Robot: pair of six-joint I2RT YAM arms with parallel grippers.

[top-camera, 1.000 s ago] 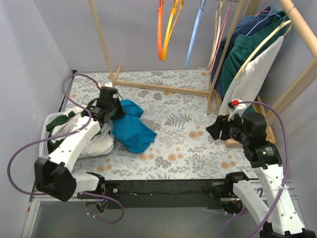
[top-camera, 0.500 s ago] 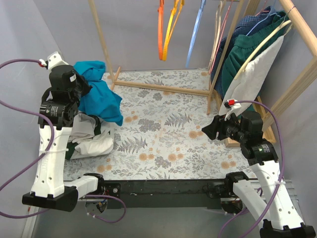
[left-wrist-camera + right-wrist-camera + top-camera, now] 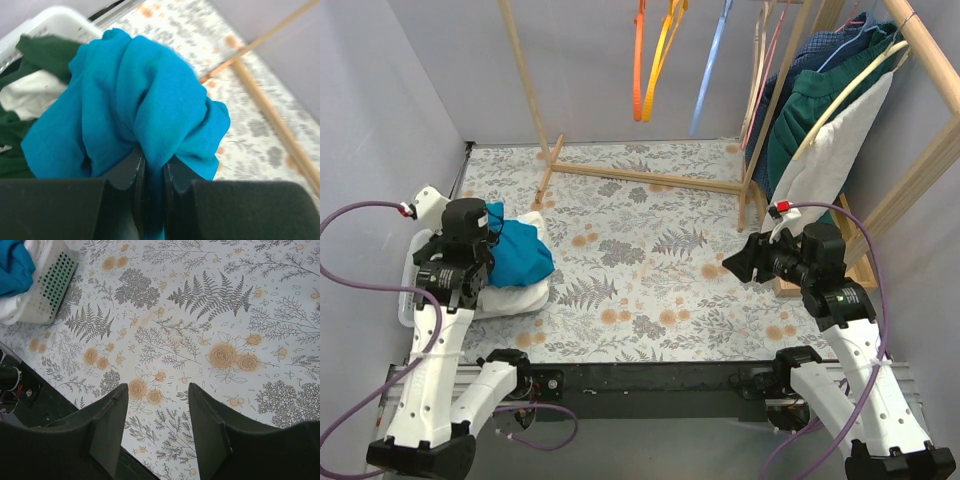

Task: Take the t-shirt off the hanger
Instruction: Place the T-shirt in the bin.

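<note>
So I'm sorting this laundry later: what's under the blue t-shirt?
Beneath the blue t-shirt, pinched by the left gripper, white cloth and dark green cloth lie in the white basket. Anything directly under it or deeper is covered.

left gripper (image 3: pixel 153 161) has carried the blue t-shirt (image 3: pixel 145 100) from the table (image 3: pixel 650 260) over the basket (image 3: pixel 50 290)

Floral-print table (image 3: pixel 660 285): white basket (image 3: pixel 50 287) on L edge, wooden rack base (image 3: pixel 650 178) at back.
</note>
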